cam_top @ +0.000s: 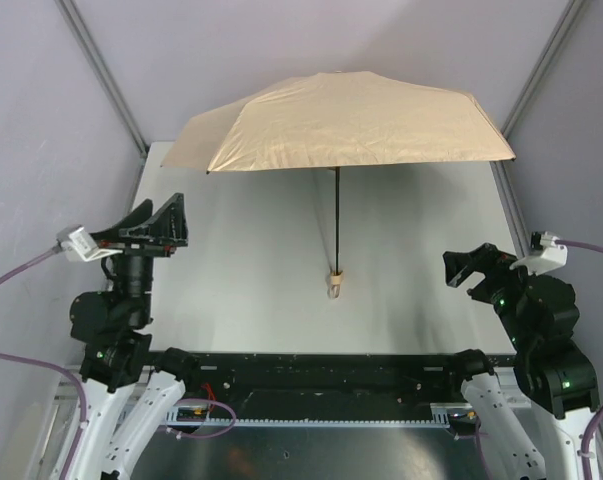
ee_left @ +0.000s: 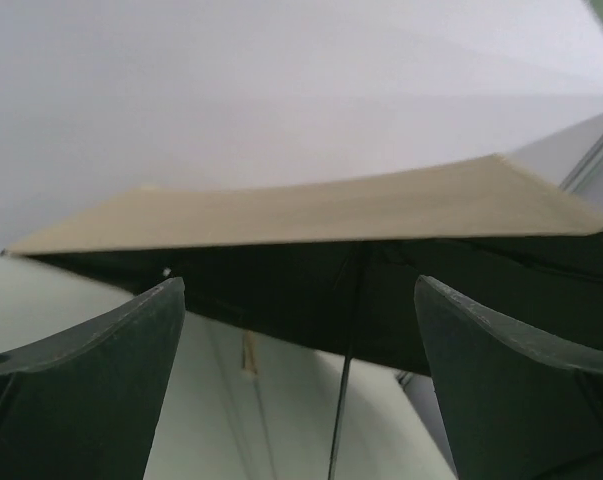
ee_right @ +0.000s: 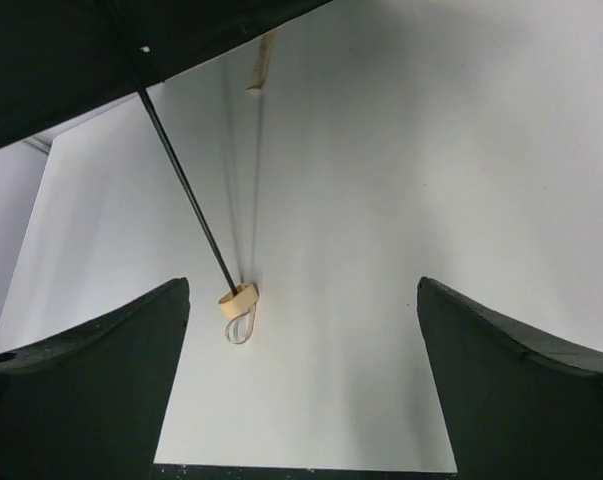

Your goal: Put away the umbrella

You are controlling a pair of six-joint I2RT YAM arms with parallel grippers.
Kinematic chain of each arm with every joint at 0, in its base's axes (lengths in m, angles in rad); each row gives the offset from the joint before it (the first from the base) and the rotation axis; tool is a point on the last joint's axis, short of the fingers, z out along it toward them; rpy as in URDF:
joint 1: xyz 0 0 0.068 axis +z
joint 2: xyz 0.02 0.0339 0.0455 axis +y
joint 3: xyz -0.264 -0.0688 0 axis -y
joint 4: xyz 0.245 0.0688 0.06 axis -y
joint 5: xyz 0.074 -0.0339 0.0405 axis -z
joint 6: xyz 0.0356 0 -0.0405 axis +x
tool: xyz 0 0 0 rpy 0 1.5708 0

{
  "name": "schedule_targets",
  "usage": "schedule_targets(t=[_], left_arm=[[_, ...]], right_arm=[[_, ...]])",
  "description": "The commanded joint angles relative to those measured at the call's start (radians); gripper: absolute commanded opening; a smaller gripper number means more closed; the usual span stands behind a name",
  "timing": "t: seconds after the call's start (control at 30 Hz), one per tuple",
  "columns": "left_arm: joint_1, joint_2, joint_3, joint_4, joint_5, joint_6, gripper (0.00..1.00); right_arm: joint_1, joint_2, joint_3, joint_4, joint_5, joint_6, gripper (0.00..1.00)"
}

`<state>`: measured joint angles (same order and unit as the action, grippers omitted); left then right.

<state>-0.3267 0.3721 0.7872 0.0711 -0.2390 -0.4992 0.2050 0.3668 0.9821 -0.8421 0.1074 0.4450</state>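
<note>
Starting at the near edge: finding the black two-finger left gripper (cam_top: 178, 225) raised over the left side of the flat white table (cam_top: 241, 290), fingers spread wide and gripping nothing. Finding the black two-finger right gripper (cam_top: 457, 271) on the right side, likewise spread apart and empty. Hanging well apart, in both cases, from the open tan-beige compact umbrella (cam_top: 311, 125).

Moving further in: seeing the small pale tan knob handle (cam_top: 335, 283), with its loop strap, touching the table near the middle, between the two grippers. Following the thin black shaft (cam_top: 337, 215) away from it, up to the wide fabric canopy (cam_top: 401, 120), fully spread over the far part of the table. Not being able to tell where the canopy rim is touching the surface.

Judging the dangers now:
- Risking a roll or a pivot of this light open umbrella by pushing on the handle from one side only.
- Risking a slip by closing off-centre on such a thin shaft.
- Risking a bent rib by reaching carelessly under the canopy.
- Risking a slide toward the far edge by trying to fold it with one arm while not holding the handle with the other.
</note>
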Motion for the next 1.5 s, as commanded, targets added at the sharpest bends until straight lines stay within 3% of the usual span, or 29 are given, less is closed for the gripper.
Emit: schedule_targets(t=[0.0,0.23,0.43,0.73,0.93,1.13,1.33,1.47], left_arm=[[-0.005,0.002,-0.099,-0.006,-0.077,-0.073,0.99],[-0.005,0.116,-0.291,0.033,0.166,-0.318,1.0],[-0.048,0.392,-0.388,0.311,0.443,-0.437,0.99],[-0.246,0.867,-0.205,0.542,0.507,-0.331,0.99],[-0.276,1.197,-0.01,0.615,0.503,-0.28,0.93],[-0.289,1.42,0.113,0.655,0.501,-0.234,0.87],[-0.324,1.545,0.122,0.747,0.561,-0.283,0.68],[-0.33,1.547,0.121,0.774,0.6,-0.304,0.36]], right_arm=[[-0.007,0.046,0.017,0.006,-0.012,0.041,0.99],[-0.005,0.211,-0.018,-0.024,-0.141,0.048,0.99],[0.011,0.318,-0.095,0.009,-0.173,0.089,0.99],[-0.016,0.363,-0.123,0.041,-0.232,0.175,0.99],[-0.08,0.324,-0.129,0.029,-0.295,0.233,0.99],[-0.107,0.281,-0.14,0.09,-0.43,0.211,0.99],[-0.104,0.26,-0.165,0.148,-0.49,0.185,0.99],[-0.098,0.285,-0.216,0.247,-0.617,0.212,0.99]])
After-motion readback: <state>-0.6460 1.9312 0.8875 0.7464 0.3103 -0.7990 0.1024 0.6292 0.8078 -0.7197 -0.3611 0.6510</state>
